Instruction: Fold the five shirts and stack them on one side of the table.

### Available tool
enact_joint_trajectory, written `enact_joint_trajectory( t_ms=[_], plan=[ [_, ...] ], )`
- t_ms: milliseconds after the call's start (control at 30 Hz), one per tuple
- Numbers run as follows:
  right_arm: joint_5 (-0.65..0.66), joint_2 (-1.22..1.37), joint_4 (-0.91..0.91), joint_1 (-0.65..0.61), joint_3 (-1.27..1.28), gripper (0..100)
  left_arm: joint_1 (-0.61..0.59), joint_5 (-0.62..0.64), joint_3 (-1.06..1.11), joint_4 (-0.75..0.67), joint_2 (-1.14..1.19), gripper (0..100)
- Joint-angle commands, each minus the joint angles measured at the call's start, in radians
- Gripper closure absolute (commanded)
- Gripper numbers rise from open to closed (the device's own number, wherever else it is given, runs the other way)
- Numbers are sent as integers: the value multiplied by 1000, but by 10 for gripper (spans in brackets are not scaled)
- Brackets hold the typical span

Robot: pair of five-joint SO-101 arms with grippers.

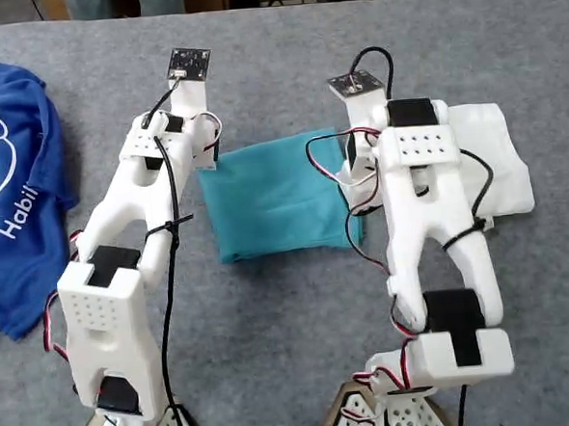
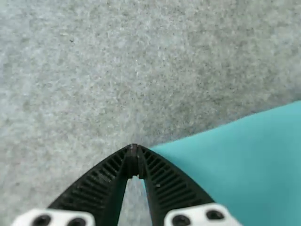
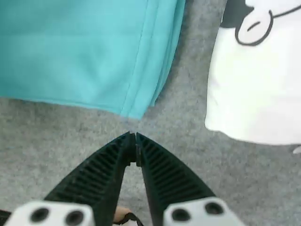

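- The teal shirt point(image 1: 279, 199) lay folded into a rough rectangle at the centre of the frame in the high view, on the grey-covered table point(image 1: 285, 68), between the two arms.
- The blue shirt point(image 1: 11, 172) lay spread and unfolded at the left edge of the frame, its white print facing up.
- The white shirt point(image 1: 503, 151) lay at the right of the frame, partly under the right arm point(image 1: 429, 214) and just beside the teal one.
- The left arm point(image 1: 132, 251) stretched from the lower left towards the teal shirt's upper left corner.
- The left pincer point(image 2: 134, 150) had its fingers together, tips meeting over the grey cover just beside a corner of the teal cloth point(image 2: 235, 160).
- The right pincer point(image 3: 131, 136) was likewise closed tip to tip, sitting just off a corner of the teal shirt point(image 3: 70, 47), with the white shirt point(image 3: 254, 84) and its black print near.
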Motion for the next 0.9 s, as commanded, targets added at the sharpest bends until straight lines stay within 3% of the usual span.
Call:
enact_joint_trajectory(
  t_ms=[0, 167, 300, 533, 867],
  plan=[
    [-8, -65, 20, 5, 12, 951, -36, 14, -39, 72, -115, 972],
    [-213, -62, -64, -5, 84, 807, -81, 12, 85, 57, -201, 972],
    [-267, -62, -167, -66, 137, 744, -108, 5, 297, -58, -270, 972],
    [-362, -31, -325, -169, 182, 741, -188, 5, 584, -278, -367, 971],
    [-463, 248, -391, -173, 71, 743, -237, 5, 604, -290, -330, 971]
  ],
)
